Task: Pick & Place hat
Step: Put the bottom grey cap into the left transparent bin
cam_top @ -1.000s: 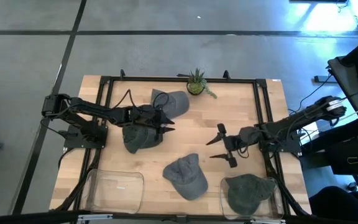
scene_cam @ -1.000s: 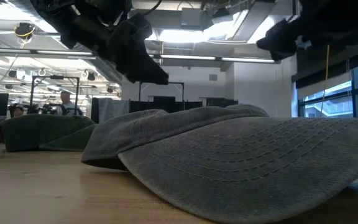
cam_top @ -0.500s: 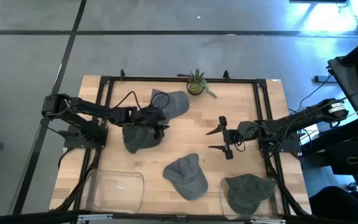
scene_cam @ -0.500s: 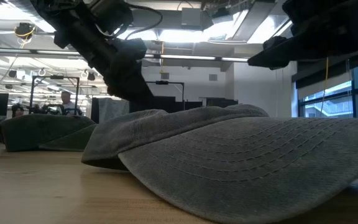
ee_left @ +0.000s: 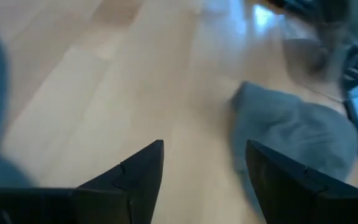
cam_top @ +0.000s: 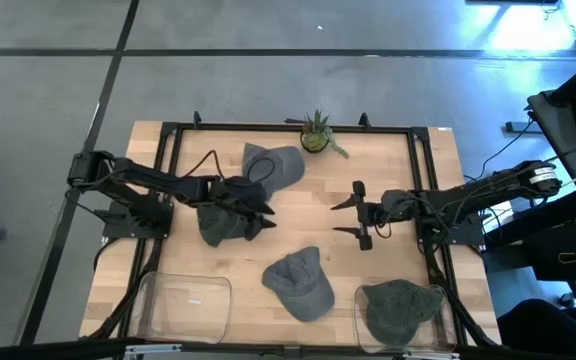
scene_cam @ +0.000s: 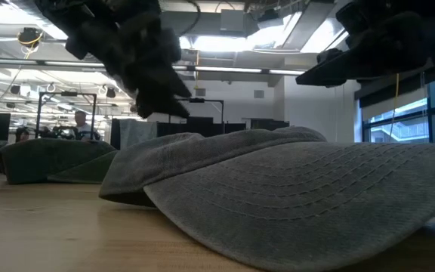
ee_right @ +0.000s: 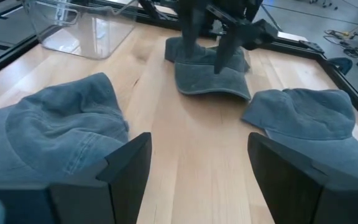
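Observation:
Four grey caps show in the high view. One (cam_top: 273, 165) lies near the far edge by the plant, one (cam_top: 220, 222) lies left of centre, one (cam_top: 301, 283) lies near the front, and one (cam_top: 398, 308) sits in the right clear bin. My left gripper (cam_top: 261, 215) is open and hovers at the right edge of the left-of-centre cap (ee_right: 210, 74). In its own view (ee_left: 204, 146) bare wood lies between the fingers. My right gripper (cam_top: 346, 218) is open above bare wood right of centre, pointing toward the table's left (ee_right: 197, 140).
A small potted plant (cam_top: 315, 135) stands at the far edge. A clear bin (cam_top: 183, 305) sits at the front left and another (cam_top: 438, 300) at the front right. A black frame (cam_top: 168, 180) runs round the table. Bare wood (cam_top: 308, 215) lies between the two grippers.
My left gripper dipped toward the left-of-centre cap and has swung its open fingers toward the table's near edge; it is blurred in motion now. My right gripper has drifted toward the far edge and slightly left, staying open. The caps have not moved.

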### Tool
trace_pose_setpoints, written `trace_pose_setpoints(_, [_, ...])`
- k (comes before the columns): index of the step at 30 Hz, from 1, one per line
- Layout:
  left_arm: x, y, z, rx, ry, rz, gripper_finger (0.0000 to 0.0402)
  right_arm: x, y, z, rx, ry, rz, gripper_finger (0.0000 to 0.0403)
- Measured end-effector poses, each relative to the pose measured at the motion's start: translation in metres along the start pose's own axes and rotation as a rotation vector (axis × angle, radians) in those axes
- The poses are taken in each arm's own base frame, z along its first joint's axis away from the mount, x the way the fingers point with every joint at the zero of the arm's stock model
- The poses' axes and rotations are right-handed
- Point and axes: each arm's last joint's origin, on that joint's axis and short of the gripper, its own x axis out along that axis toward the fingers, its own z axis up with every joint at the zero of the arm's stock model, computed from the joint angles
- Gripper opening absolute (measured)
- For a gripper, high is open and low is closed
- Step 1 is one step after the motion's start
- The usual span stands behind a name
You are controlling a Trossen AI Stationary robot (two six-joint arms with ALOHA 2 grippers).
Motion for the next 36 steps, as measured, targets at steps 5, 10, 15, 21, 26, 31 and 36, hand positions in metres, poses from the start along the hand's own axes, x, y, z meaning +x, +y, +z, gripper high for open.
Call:
trace_pose_setpoints(5, [0.003, -0.023, -0.004, 0.049, -0.056, -0.029, 0.0217, 0.000, -0.002, 0.000, -0.002, 0.001, -0.007, 0.0265])
trace_pose_setpoints(10, [0.004, -0.042, -0.009, 0.088, -0.102, -0.034, 0.0217, 0.001, -0.006, -0.001, 0.007, 0.005, -0.028, 0.0265])
trace_pose_setpoints(15, [0.006, -0.054, -0.013, 0.107, -0.155, -0.003, 0.0216, 0.001, -0.008, -0.001, 0.016, 0.008, -0.036, 0.0265])
trace_pose_setpoints(21, [0.027, -0.059, -0.019, 0.112, -0.204, -0.070, 0.0216, 0.001, -0.008, -0.002, 0.023, 0.015, -0.035, 0.0265])
trace_pose_setpoints(26, [0.051, -0.061, -0.023, 0.117, -0.143, -0.098, 0.0216, 0.001, -0.008, -0.002, 0.023, 0.015, -0.035, 0.0265])
trace_pose_setpoints(31, [0.076, -0.070, -0.027, 0.145, -0.076, -0.143, 0.0216, 0.001, -0.008, -0.002, 0.023, 0.018, -0.034, 0.0265])
trace_pose_setpoints(36, [0.094, -0.070, -0.037, 0.119, 0.008, -0.134, 0.0216, 0.001, -0.008, -0.003, 0.037, 0.030, -0.032, 0.0265])
